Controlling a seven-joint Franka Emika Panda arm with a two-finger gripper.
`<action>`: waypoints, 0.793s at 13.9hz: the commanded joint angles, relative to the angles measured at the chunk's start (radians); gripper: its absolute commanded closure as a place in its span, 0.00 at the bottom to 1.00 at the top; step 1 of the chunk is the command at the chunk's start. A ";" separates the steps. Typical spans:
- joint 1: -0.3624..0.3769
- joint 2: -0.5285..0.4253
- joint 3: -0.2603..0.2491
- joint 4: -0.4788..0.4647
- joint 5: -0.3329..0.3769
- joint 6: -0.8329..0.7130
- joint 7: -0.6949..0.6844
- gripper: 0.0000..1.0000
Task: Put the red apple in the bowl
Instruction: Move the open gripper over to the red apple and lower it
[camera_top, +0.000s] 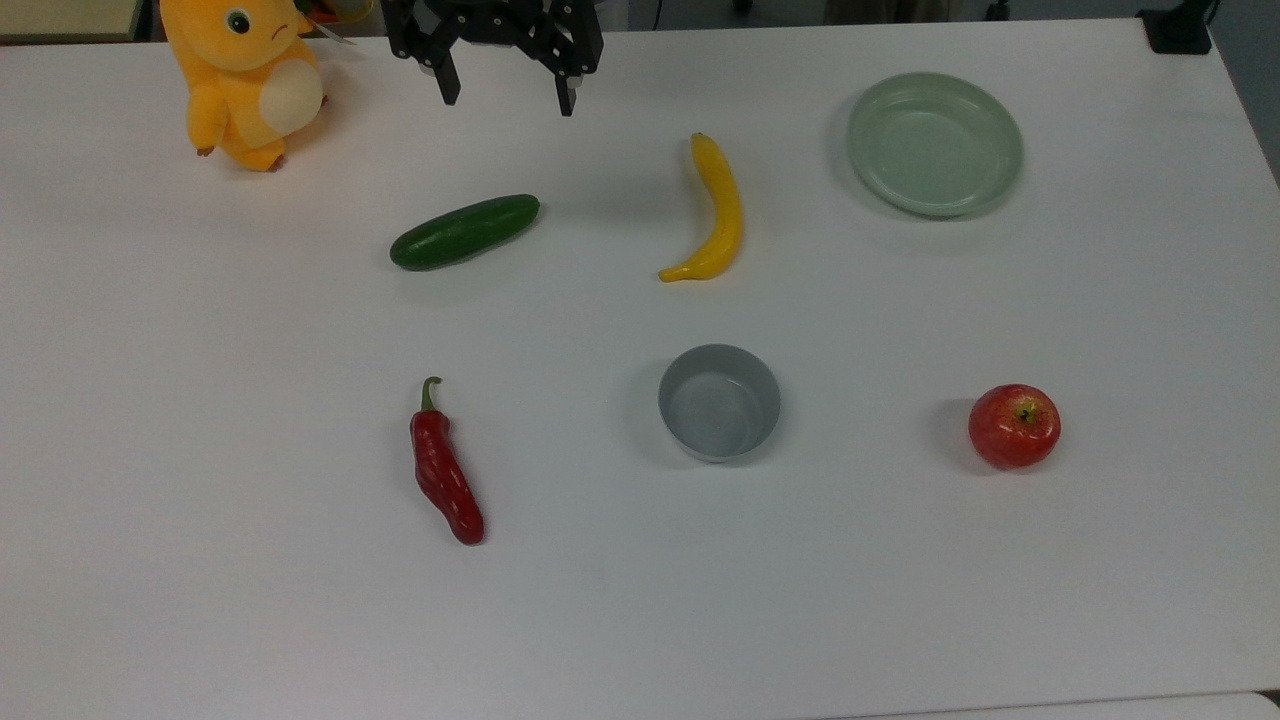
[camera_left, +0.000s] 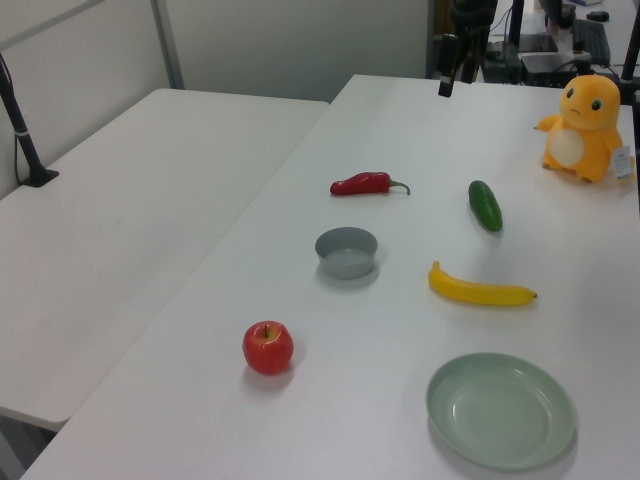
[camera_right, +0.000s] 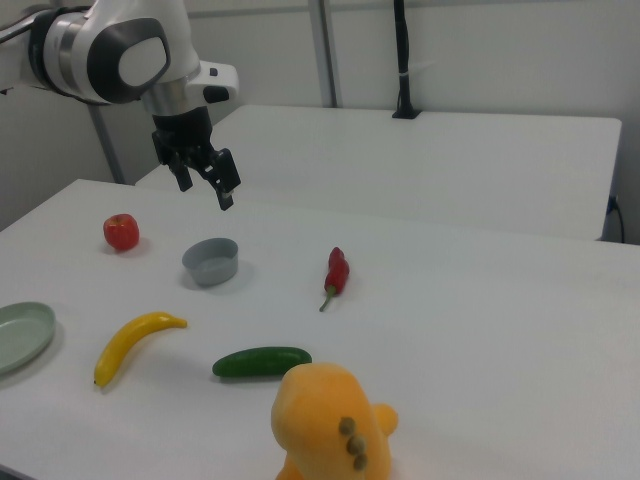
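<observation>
Claw (camera_top: 508, 98): hangs above the far edge of the desk in the top view, its two black fingers spread apart with nothing between them; in the right view (camera_right: 206, 185) it hangs in the air over the desk, higher in the picture than the bowl.
Red apple (camera_top: 1014, 426): sits upright on the bare desk with its stem dimple up, well to the top view's right of the bowl and apart from it; in the left view (camera_left: 268, 347) it is the nearest thing to the camera after the plate, near the desk's edge.
Bowl (camera_top: 719, 402): grey, straight-walled, standing upright and holding nothing, near the middle of the desk; in the right view (camera_right: 211, 261) it lies between the apple (camera_right: 121, 232) and the chili pepper (camera_right: 336, 273).
Chili pepper (camera_top: 445, 470): long, red, wrinkled, with a green stem, lying to the top view's left of the bowl.
Cucumber (camera_top: 465, 232): dark green, lying at a slant, closest to the claw of all the produce.
Banana (camera_top: 712, 211): yellow, curved, lying beyond the bowl in the top view.
Plate (camera_top: 935, 143): pale green, shallow, at the top view's upper right, well apart from the apple.
Plush toy (camera_top: 247, 75): orange, standing at the far corner to the top view's left of the claw.
Desk (camera_top: 200, 560): white, flat.
</observation>
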 joint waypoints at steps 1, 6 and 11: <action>0.014 -0.007 0.021 -0.054 -0.021 0.009 -0.005 0.00; 0.014 -0.015 0.023 -0.064 -0.022 0.011 -0.006 0.00; 0.011 0.000 0.069 -0.097 -0.008 0.094 0.052 0.00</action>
